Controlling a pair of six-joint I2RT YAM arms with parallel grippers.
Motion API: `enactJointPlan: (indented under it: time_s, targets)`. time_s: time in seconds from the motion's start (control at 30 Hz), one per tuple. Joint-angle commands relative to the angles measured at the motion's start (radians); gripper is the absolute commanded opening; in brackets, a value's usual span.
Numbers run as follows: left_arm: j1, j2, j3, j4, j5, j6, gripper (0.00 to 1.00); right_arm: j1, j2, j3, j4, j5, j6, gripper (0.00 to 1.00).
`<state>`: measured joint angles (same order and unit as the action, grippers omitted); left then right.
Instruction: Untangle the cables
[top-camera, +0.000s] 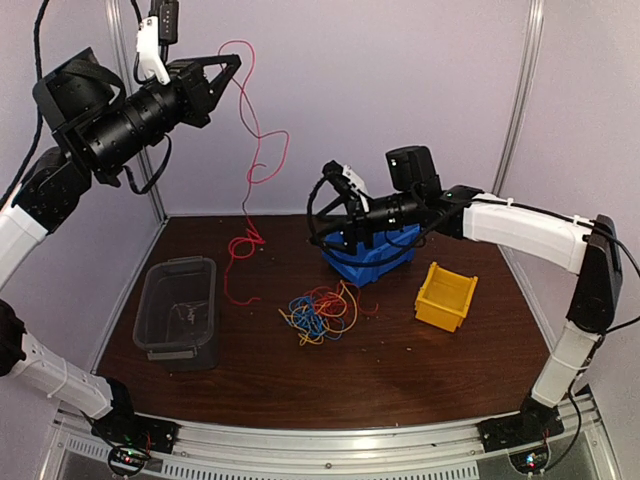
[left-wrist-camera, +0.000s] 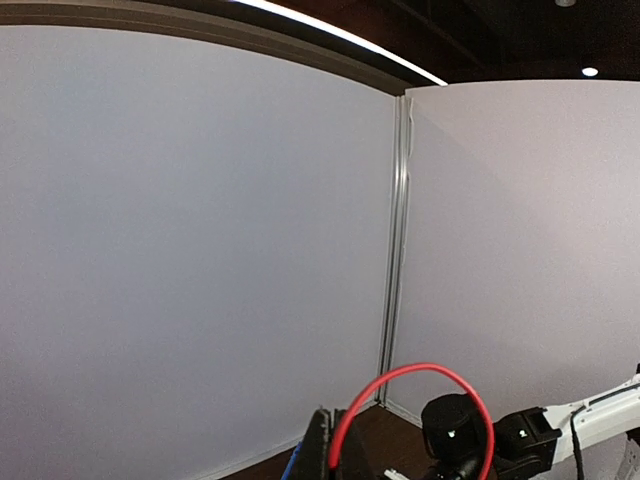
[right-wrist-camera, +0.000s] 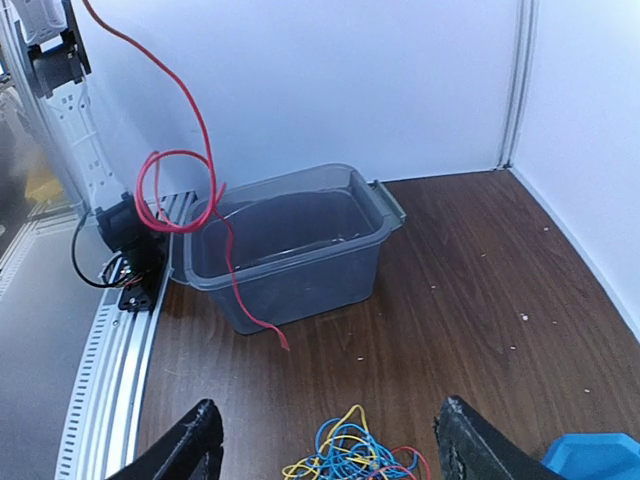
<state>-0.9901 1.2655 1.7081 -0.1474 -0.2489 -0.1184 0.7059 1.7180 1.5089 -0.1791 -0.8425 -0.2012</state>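
Observation:
My left gripper (top-camera: 228, 66) is raised high at the back left and is shut on a red cable (top-camera: 252, 150). That cable hangs in loops above the table, its lower end dangling free. In the left wrist view the red cable (left-wrist-camera: 420, 372) arcs out from between the closed fingers (left-wrist-camera: 322, 450). A tangle of blue, yellow-orange and red cables (top-camera: 320, 312) lies mid-table. My right gripper (top-camera: 322, 215) is open and empty, hovering above the table just behind the tangle. In the right wrist view the tangle (right-wrist-camera: 350, 455) lies between its spread fingers (right-wrist-camera: 195, 440), and the hanging red cable (right-wrist-camera: 190, 170) shows.
A grey plastic bin (top-camera: 180, 310) stands at the left; in the right wrist view it (right-wrist-camera: 290, 240) sits behind the red cable's free end. A blue bin (top-camera: 370, 258) is under the right arm. A yellow bin (top-camera: 445, 296) stands at the right. White walls enclose the back and sides.

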Motion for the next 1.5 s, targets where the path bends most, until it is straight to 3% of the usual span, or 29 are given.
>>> enactJointPlan:
  time_s: [0.0,0.43,0.53,0.6,0.73,0.77,1.0,1.2,1.33,1.47]
  targets:
    - [-0.002,-0.004,-0.004,0.081,0.048,-0.063,0.0,0.067,0.031,0.019,0.004,-0.071,-0.011,0.74]
    - [-0.002,0.004,0.016,0.127,0.119,-0.122,0.0,0.17,0.135,0.108,0.025,-0.125,0.021,0.78]
    - [-0.002,0.009,0.027,0.13,0.126,-0.122,0.0,0.18,0.152,0.101,0.046,-0.171,0.054,0.74]
    - [-0.002,0.01,0.03,0.136,0.133,-0.125,0.0,0.182,0.158,0.078,0.108,-0.179,0.103,0.58]
    - [-0.002,0.002,0.026,0.139,0.121,-0.118,0.0,0.179,0.169,0.059,0.168,-0.169,0.174,0.07]
    - [-0.002,-0.002,0.023,0.138,0.114,-0.112,0.0,0.178,0.163,0.046,0.174,-0.163,0.178,0.0]
    - [-0.002,-0.071,0.031,0.108,-0.017,-0.007,0.0,0.104,0.114,-0.163,0.238,-0.134,0.201,0.0]
    - [-0.002,-0.133,0.061,0.082,-0.152,0.119,0.0,0.024,0.141,-0.272,0.167,-0.108,0.128,0.0]
    - [-0.002,-0.157,0.082,0.047,-0.247,0.203,0.0,0.007,0.138,-0.266,0.153,-0.088,0.119,0.0]
    - [-0.002,-0.182,0.059,0.027,-0.361,0.265,0.0,0.055,0.136,-0.16,0.094,-0.073,0.085,0.0]
